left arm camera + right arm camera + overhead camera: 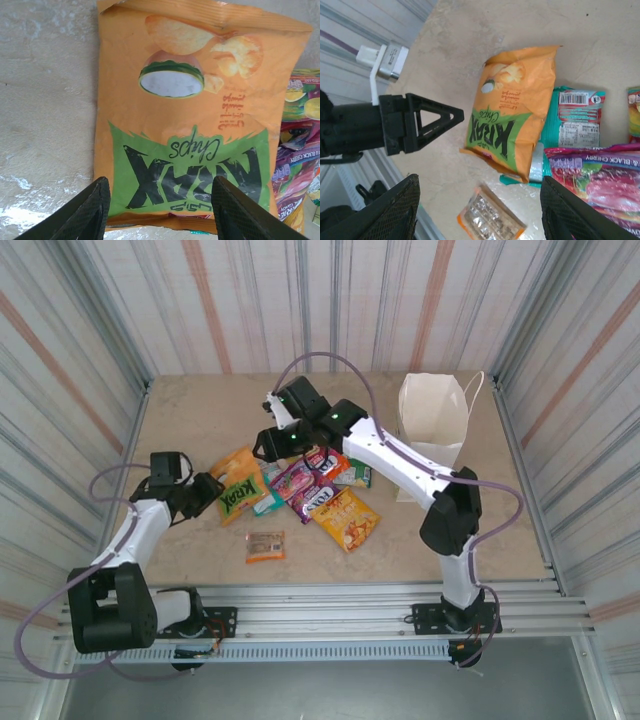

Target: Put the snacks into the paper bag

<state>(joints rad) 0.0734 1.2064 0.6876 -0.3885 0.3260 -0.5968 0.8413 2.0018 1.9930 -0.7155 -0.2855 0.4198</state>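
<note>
Hovering low over the worktop (200, 420), the left end effector (160, 181) is released, with its two fingers spread wide. The near edge of the orange packet (190, 125), with green lettering, lies flat just ahead of the gap. Contact between finger and packet cannot be confirmed.

The right end effector (480, 179) is likewise released, jaws wide apart and holding nothing. In the overhead view it hangs above the far side of the snack cluster.

Its wrist camera shows a teal packet (577, 120) partly tucked under the right edge of the orange packet. A purple-pink packet (600, 175) overlaps the teal one. A small orange-brown bar (492, 217) lies apart from the cluster, nearer the arm bases.

From overhead, a yellow-orange chips packet (347, 518) sits at the cluster's near right edge.

The paper bag (430, 462) stands upright at the far right of the worktop, well apart from the cluster, with its mouth open and one twisted handle raised. Every packet in view lies on the worktop outside the bag.
</note>
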